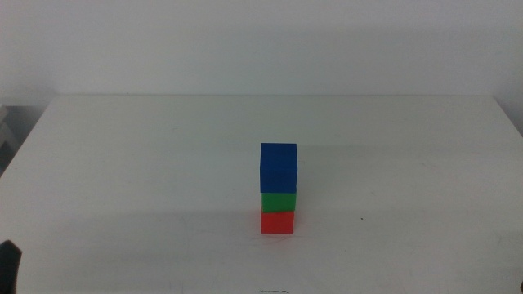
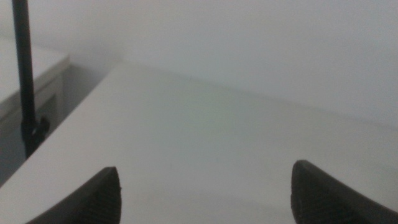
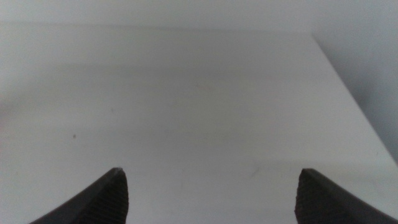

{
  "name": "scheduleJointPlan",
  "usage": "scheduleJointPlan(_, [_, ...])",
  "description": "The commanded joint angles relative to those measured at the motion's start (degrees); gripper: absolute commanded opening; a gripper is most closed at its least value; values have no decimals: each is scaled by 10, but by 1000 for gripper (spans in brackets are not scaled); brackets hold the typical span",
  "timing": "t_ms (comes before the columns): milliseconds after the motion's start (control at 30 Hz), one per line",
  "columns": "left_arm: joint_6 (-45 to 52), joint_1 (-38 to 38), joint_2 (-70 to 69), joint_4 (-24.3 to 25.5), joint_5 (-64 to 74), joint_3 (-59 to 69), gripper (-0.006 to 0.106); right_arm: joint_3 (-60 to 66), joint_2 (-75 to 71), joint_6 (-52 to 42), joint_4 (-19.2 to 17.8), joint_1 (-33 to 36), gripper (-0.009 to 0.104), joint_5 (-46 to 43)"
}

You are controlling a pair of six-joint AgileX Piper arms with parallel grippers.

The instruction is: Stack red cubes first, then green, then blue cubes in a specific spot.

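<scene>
From the middle view, the tower's up: red cube [image 1: 278,222] on the white table [image 1: 122,163], green cube [image 1: 278,202] on it, blue cube [image 1: 279,167] topping it. Left wrist: left gripper [image 2: 205,196] spread wide over bare tabletop, tower nowhere near. Right wrist: right gripper [image 3: 211,196] likewise spread, holding nothing. Stacking looks finished; nothing remains but keeping clear.

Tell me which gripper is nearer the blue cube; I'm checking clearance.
Left, probably: the left gripper sits at the middle view's bottom-left corner, far from the blue cube. The right gripper is outside that view, seeing only bare table.
</scene>
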Motion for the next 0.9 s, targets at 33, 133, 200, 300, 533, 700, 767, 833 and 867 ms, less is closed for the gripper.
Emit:
scheduleJointPlan(33, [-4,1,-12,-6,-134,20,94,-9,-11,-6,-11,-4,72,-59])
scheduleJointPlan(133, [-4,1,-12,-6,-135,43,94,-9,-18,-6,-11,-4,72,-78])
scheduleJointPlan(200, [-4,1,-12,-6,-103,43,94,-9,-22,-6,-11,-4,72,-83])
scheduleJointPlan(300, [-4,1,-12,-6,-89,43,94,-9,-38,-6,-11,-4,72,-83])
scheduleJointPlan(533, [-4,1,-12,8,-62,43,94,-9,-56,-6,-9,-7,72,-90])
scheduleJointPlan(700, [-4,1,-12,10,-60,43,94,-9,-56,-6,-9,-11,72,-90])
scheduleJointPlan(767, [-4,1,-12,10,-60,43,94,-9,-56,-6,-9,-11,72,-89])
scheduleJointPlan(833, [-4,1,-12,22,-63,43,94,-9,-56,-6,-9,-11,72,-89])
scheduleJointPlan(867, [-4,1,-12,24,-63,43,94,-9,-56,-6,-9,-11,72,-89])
